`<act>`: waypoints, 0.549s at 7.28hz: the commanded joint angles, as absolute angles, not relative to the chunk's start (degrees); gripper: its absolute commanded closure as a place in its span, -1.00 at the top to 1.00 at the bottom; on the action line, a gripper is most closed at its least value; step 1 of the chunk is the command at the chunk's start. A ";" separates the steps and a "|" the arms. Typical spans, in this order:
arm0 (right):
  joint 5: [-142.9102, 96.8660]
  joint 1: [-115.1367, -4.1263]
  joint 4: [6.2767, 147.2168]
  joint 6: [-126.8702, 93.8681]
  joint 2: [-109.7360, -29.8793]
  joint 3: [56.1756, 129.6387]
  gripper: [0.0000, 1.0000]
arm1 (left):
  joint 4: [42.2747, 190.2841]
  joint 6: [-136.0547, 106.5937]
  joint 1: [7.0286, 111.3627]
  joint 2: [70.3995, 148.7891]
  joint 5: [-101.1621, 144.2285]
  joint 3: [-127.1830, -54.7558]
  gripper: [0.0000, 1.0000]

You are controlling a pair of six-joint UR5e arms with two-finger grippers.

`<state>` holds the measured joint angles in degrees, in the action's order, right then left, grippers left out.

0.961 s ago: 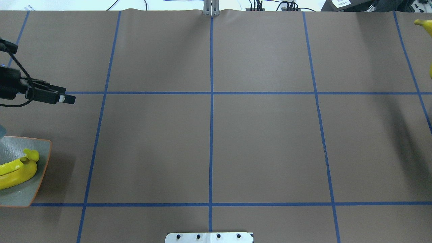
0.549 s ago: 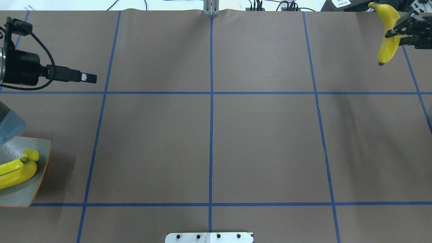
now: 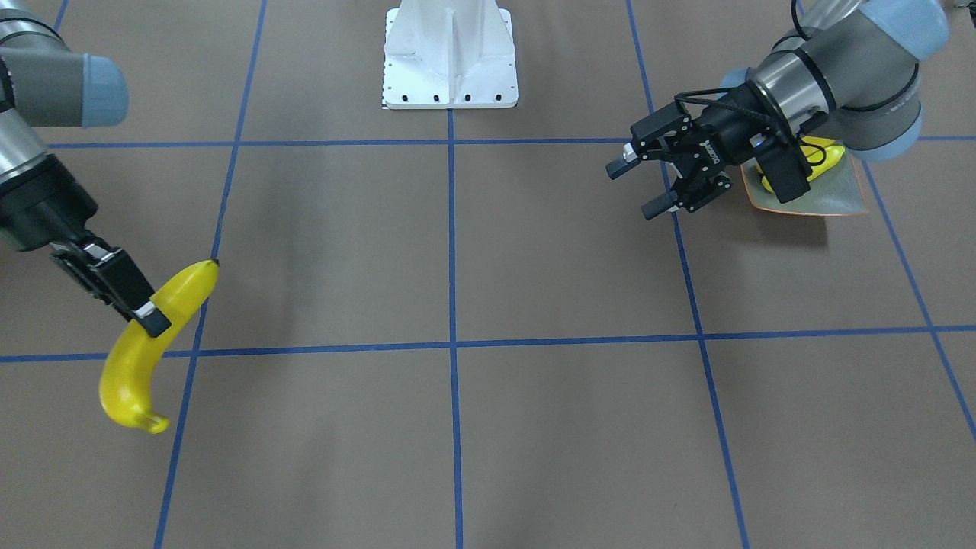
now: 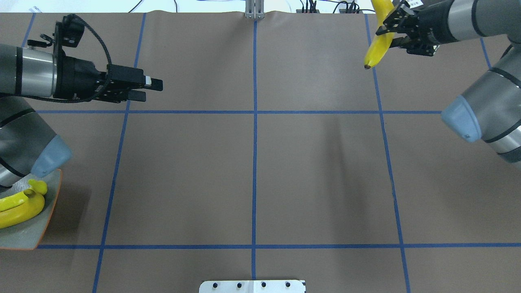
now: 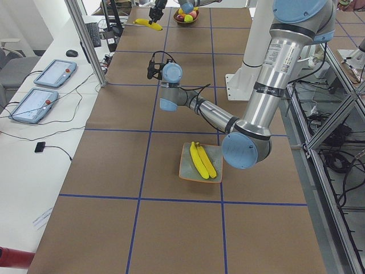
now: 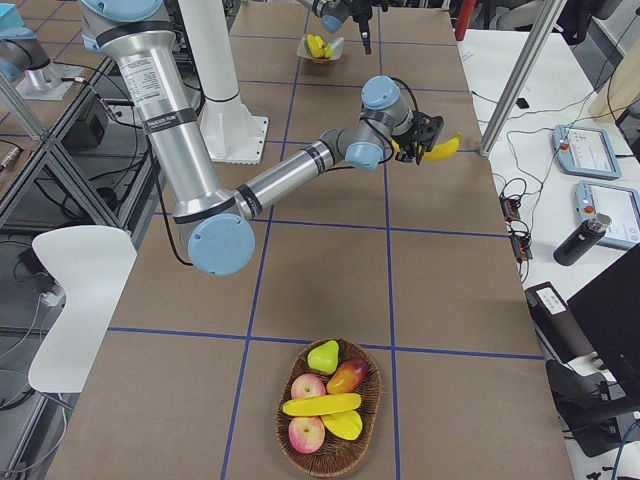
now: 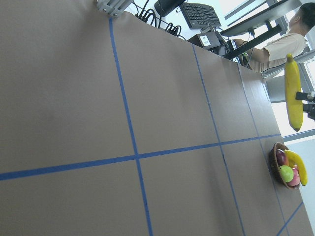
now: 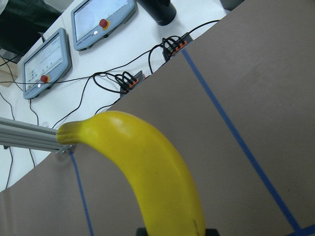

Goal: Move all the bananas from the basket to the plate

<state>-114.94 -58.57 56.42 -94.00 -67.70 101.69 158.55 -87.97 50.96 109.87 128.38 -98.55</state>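
Observation:
My right gripper (image 4: 387,31) is shut on a yellow banana (image 4: 374,53) and holds it in the air over the table's far right part. It also shows in the front view (image 3: 130,374) and fills the right wrist view (image 8: 147,167). My left gripper (image 4: 149,90) is open and empty, above the table's left part, away from the plate. The grey-green plate (image 4: 24,240) with orange rim sits at the near left edge with two bananas (image 5: 202,161) on it. The woven basket (image 6: 283,440) holds one more banana (image 6: 320,405).
The basket also holds apples, a green pear (image 6: 322,356) and a mango (image 6: 345,376). It stands at the table's right end, out of the overhead view. Blue tape lines grid the brown table. The robot base (image 3: 450,53) stands at the near middle edge.
My right arm has swung in from the right edge, carrying the banana leftward along the far side. My left gripper has moved rightward and farther from the plate, staying open.

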 commanded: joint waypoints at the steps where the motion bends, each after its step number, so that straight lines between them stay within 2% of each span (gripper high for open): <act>1: -110.41 -53.81 65.10 -97.19 -62.68 105.72 -1.00 | 138.02 -94.12 45.56 114.59 127.80 -108.57 0.96; 2: -109.09 -51.87 65.13 -99.82 -60.84 105.82 -1.00 | 135.03 -94.22 43.18 115.13 125.10 -111.42 0.97; 4: -103.65 -46.61 65.22 -103.96 -56.27 105.91 -1.00 | 134.83 -94.22 40.26 117.06 124.28 -111.36 0.98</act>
